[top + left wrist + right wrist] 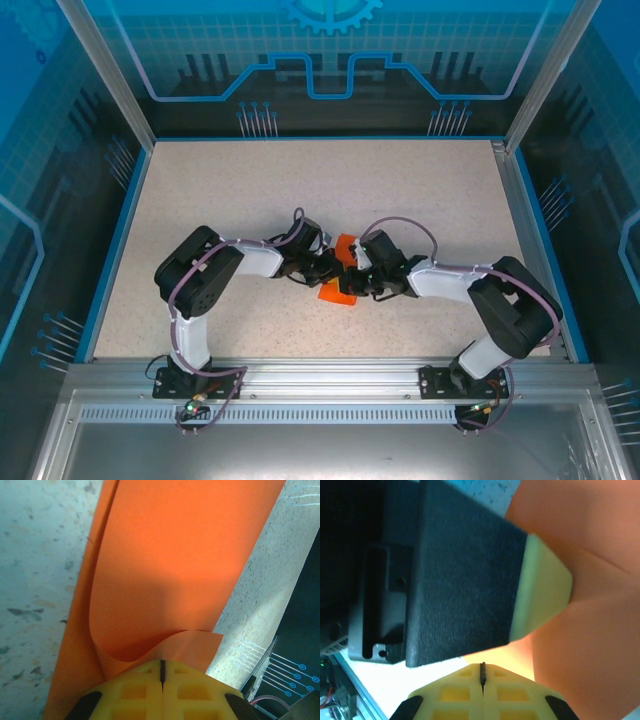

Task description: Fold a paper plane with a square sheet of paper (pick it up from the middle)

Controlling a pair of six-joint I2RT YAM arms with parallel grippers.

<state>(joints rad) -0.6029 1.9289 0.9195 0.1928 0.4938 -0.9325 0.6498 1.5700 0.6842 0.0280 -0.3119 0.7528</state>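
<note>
The square sheet of paper (338, 292) is bright orange and creased, lying under both grippers at the table's middle. My left gripper (328, 268) comes in from the left. In the left wrist view its yellow jaws (162, 666) are shut, and the curled sheet (175, 555) bends down into their tips. My right gripper (358, 268) meets it from the right. In the right wrist view its jaws (482, 666) are shut where a pale edge of the paper (590, 630) reaches the tips. The left gripper's black, yellow-tipped finger (470, 580) sits just ahead of them.
The speckled beige table (300, 190) has a blue rim and dark, blue-patterned enclosure walls on three sides. A metal rail (330, 375) with both arm bases runs along the near edge. Both forearms lie low, elbows out to either side.
</note>
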